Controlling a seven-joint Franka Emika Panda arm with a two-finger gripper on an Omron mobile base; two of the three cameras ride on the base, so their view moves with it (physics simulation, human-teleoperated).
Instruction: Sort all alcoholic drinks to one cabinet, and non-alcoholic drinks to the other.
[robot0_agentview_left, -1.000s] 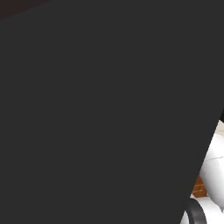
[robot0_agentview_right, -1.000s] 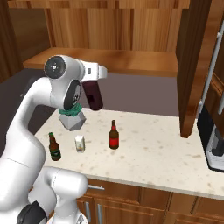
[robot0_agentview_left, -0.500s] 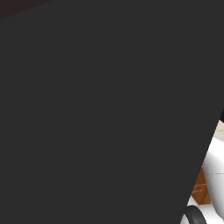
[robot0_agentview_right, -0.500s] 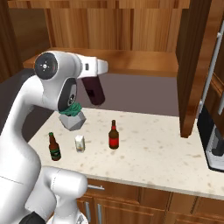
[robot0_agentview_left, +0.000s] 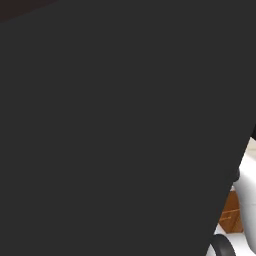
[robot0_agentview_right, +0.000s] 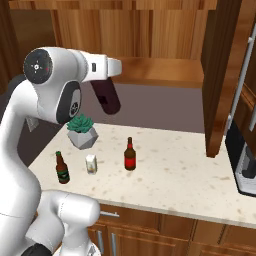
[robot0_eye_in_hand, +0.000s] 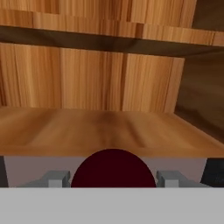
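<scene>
A: Where does the purple bottle (robot0_agentview_right: 105, 97) sit?

B: It hangs tilted in the air in front of the open upper cabinet (robot0_agentview_right: 150, 45), well above the counter (robot0_agentview_right: 175, 175). In the hand view its dark rounded end (robot0_eye_in_hand: 113, 168) lies between the two grey fingers (robot0_eye_in_hand: 54, 179), facing the cabinet's wooden shelf (robot0_eye_in_hand: 109, 129).

A: So the gripper (robot0_eye_in_hand: 113, 177) holds it?

B: Yes, the jaws stand fairly wide, closed on the bottle's body.

A: And the other drinks?

B: They stand upright on the counter. One beer bottle (robot0_agentview_right: 130, 155) is near the middle, the second beer bottle (robot0_agentview_right: 62, 168) is at the left near the front edge, and the white carton (robot0_agentview_right: 90, 163) stands between them, apart from both.

A: Anything else there?

B: A potted plant (robot0_agentview_right: 82, 132) sits behind the carton, and an open cabinet door (robot0_agentview_right: 222, 75) hangs to the right.
</scene>
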